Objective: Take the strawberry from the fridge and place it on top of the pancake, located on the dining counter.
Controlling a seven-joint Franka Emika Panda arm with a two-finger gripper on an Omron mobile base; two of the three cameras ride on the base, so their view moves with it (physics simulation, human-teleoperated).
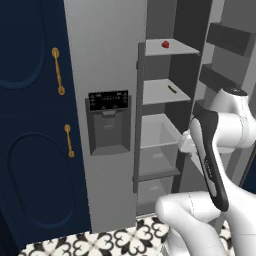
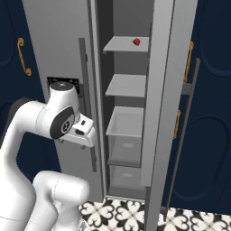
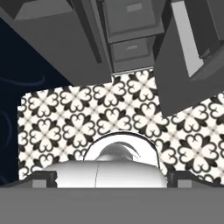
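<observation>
The tall grey fridge (image 1: pixel 107 60) stands with its right door (image 2: pixel 158 90) swung open. The tiny red strawberry (image 1: pixel 165 44) lies on the top shelf, towards the right, also seen from the other side (image 2: pixel 136 42). My gripper (image 2: pixel 82 143) hangs low in front of the fridge's closed left door, far below the strawberry and to its left. It points down at the floor. In the hand view its two dark fingertips (image 3: pixel 43 178) stand wide apart, open, with nothing between them. The pancake and the dining counter are out of view.
A thin yellowish-green stick (image 1: pixel 172 89) lies on the second shelf. Below it are pale grey drawers (image 2: pixel 126 128). Navy cabinets (image 1: pixel 30 125) with brass handles flank the fridge. The open door's bins (image 1: pixel 227 37) jut in at the right. Patterned tiles (image 3: pixel 78 127) cover the floor.
</observation>
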